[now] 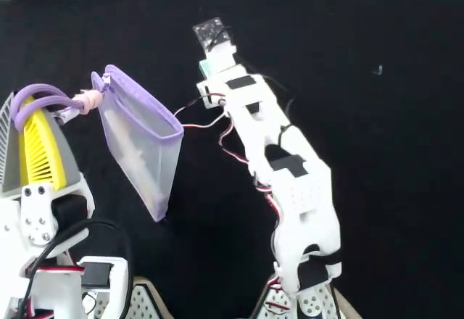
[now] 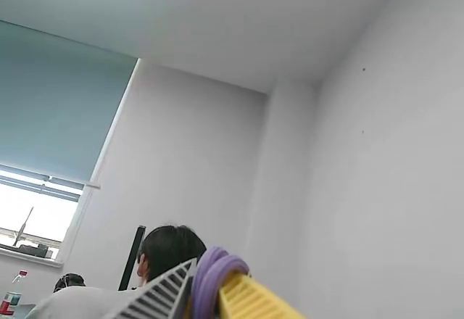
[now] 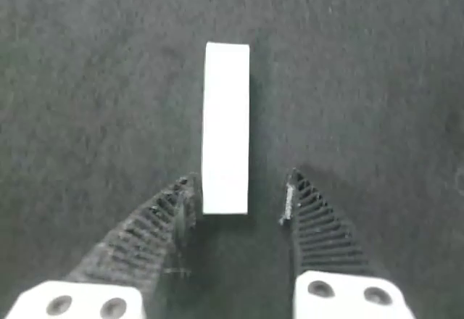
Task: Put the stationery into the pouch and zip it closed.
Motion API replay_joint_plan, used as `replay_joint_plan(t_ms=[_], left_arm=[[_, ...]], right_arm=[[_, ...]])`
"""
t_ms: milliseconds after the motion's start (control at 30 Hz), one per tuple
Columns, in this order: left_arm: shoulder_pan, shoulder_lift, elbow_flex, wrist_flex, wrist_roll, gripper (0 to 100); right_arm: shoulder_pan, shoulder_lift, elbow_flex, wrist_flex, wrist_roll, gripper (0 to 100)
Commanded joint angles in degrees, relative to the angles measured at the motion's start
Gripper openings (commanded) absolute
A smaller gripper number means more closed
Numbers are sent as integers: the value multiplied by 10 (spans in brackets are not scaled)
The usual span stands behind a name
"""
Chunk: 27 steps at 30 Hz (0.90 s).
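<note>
The translucent purple pouch (image 1: 141, 141) hangs tilted above the table at the left, its mouth open upward. My left gripper (image 1: 34, 109) is shut on the pouch's purple strap (image 1: 45, 94), which bulges between the yellow finger (image 2: 250, 301) and the grey finger (image 2: 159, 297); the strap (image 2: 214, 275) also shows in the left wrist view. A white eraser block (image 3: 226, 127) lies flat on the black table at the far middle (image 1: 209, 29). My right gripper (image 3: 235, 199) is open low over it, one dark finger on each side of the block's near end, not touching it. The right gripper (image 1: 215, 45) is stretched far out.
A black cloth (image 1: 377, 116) covers the whole table, with open room to the right. The right arm's white links and red wires (image 1: 239, 145) pass close to the pouch's right side. Both arm bases (image 1: 109, 290) stand at the near edge.
</note>
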Motion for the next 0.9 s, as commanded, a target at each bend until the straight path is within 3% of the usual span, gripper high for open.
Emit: replay_joint_plan(t_ms=[0, 167, 300, 367, 567, 867], left_arm=[[-7, -1, 8, 2, -4, 29], [-7, -1, 22, 2, -3, 29], [-7, -1, 19, 2, -2, 29], [-7, -2, 16, -1, -4, 29], [-7, -45, 22, -2, -5, 29], [-7, -44, 33, 1, -6, 29]], right_arm=[[-1, 7, -50, -21, 0, 191], [-1, 13, -51, -21, -2, 178], [3, 13, -51, -15, -4, 5], [7, 11, -51, -10, -17, 37], [23, -8, -54, 18, -35, 11], [24, -246, -51, 146, -35, 11]])
